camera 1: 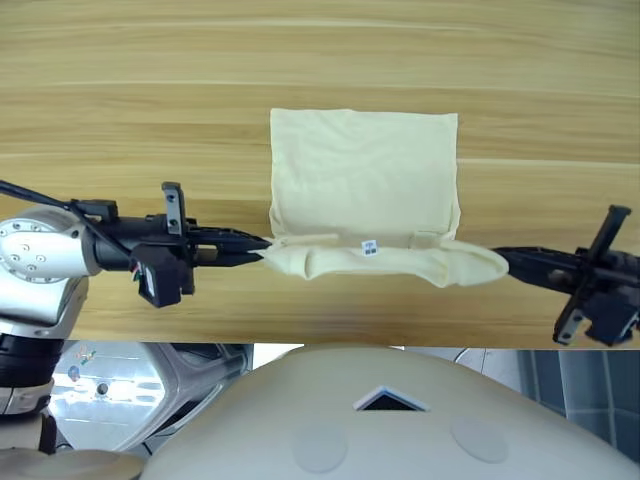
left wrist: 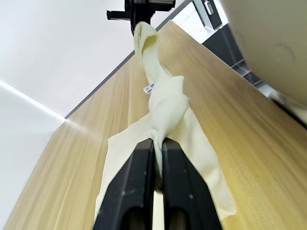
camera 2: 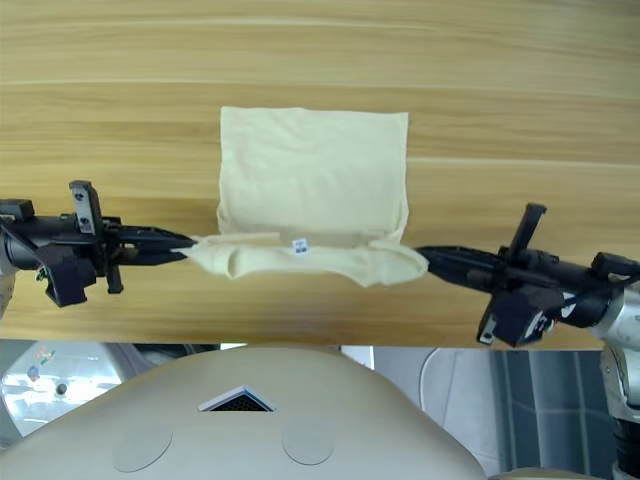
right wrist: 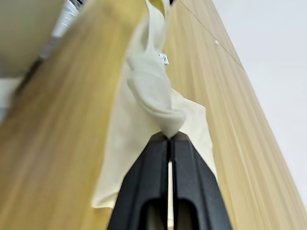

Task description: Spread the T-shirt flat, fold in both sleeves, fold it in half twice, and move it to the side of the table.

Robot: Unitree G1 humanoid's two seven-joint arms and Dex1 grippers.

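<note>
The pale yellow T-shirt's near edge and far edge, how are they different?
The near edge is bunched and stretched between the black left gripper and right gripper; the far edge lies straight and flat on the wooden table, untouched. Both are the same pale yellow cloth.

One T-shirt (camera 1: 363,180), one table (camera 1: 120,80) — two claws: left claw (camera 1: 262,247), right claw (camera 1: 500,259).

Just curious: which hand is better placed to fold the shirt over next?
Neither alone: left hand and right hand each pinch a near corner of the shirt, so both likely lift together.
</note>
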